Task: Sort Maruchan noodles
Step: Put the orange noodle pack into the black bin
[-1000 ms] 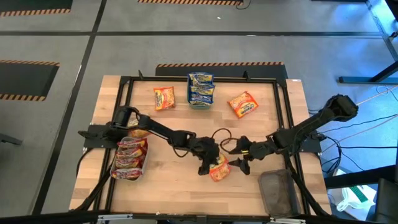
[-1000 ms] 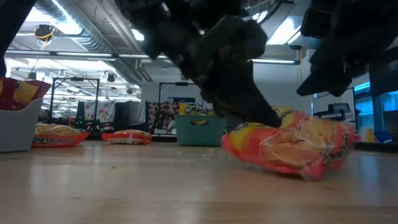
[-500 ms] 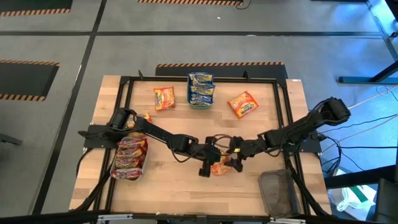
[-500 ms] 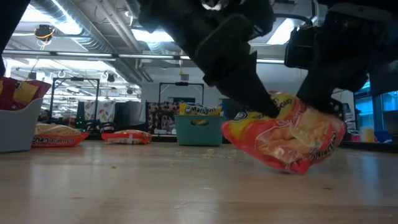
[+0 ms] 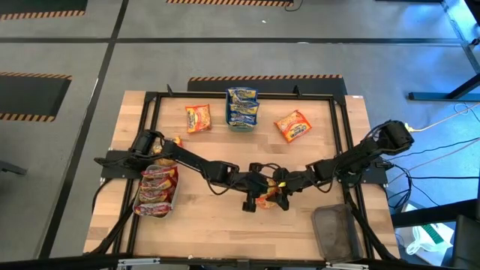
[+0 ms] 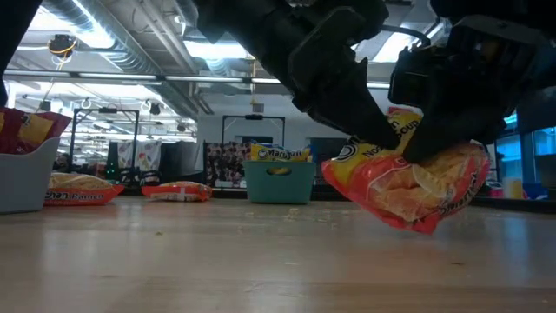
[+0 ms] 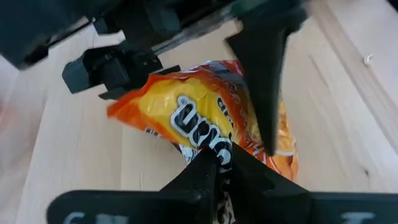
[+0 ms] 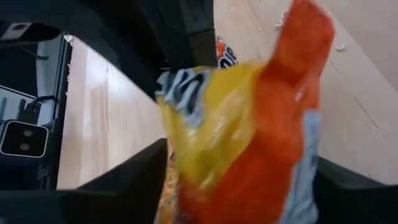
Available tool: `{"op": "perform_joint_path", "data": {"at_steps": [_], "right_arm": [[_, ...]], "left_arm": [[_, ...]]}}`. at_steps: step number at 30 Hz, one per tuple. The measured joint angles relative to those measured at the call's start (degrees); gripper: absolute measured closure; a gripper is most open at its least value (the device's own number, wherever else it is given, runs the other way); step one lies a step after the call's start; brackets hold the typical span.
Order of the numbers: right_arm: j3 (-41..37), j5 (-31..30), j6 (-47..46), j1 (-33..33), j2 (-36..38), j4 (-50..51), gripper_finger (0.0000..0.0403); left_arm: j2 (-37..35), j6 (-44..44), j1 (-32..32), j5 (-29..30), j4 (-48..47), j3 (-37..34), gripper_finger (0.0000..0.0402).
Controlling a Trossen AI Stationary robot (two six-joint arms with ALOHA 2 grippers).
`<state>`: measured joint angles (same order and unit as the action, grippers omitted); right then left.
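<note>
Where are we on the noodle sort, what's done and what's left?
Done: red-pink packets fill the grey tray; blue packets sit in the teal bin. In hand: left gripper pinches an orange packet, lifted off the table, with the right gripper around it. Left: two orange packets and lie loose.

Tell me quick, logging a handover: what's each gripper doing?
Left gripper: shut on the orange noodle packet.
Right gripper: jaws around the same packet; grip cannot be told.

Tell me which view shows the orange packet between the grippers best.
The low view: the orange packet shows nearly whole, lifted off the table. The high view has it mostly covered by the grippers; each wrist view shows only part, close up.
</note>
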<state>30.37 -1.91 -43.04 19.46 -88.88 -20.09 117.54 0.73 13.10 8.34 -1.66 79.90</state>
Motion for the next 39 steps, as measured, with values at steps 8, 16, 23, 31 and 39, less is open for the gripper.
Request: {"op": "perform_joint_path", "data": {"at_steps": [8, 16, 23, 31, 39], "right_arm": [[0.0, -0.4, 1.3, 0.0, 0.0, 0.2, 0.0289], [0.0, -0.4, 2.6, 0.0, 0.0, 0.3, 0.0327], [0.0, 0.0, 4.3, 0.0, 1.5, 1.7, 0.0326], [-0.1, -2.8, 7.3, 0.0, 6.0, 5.0, 0.0327], [0.0, -6.5, 10.3, 0.0, 6.3, 3.1, 0.0335]], "left_arm": [[0.0, -4.3, -0.5, 1.2, 1.0, 0.0, 0.0332], [-0.4, -7.7, -1.3, -2.9, 0.2, 0.0, 0.0251], [-8.5, -7.8, -2.0, -7.1, -13.6, -0.2, 0.0248], [-18.7, -8.3, -1.7, -1.4, 3.4, -16.4, 0.0248], [-22.8, -11.3, -2.2, -1.6, 24.6, -31.5, 0.0247]]}}
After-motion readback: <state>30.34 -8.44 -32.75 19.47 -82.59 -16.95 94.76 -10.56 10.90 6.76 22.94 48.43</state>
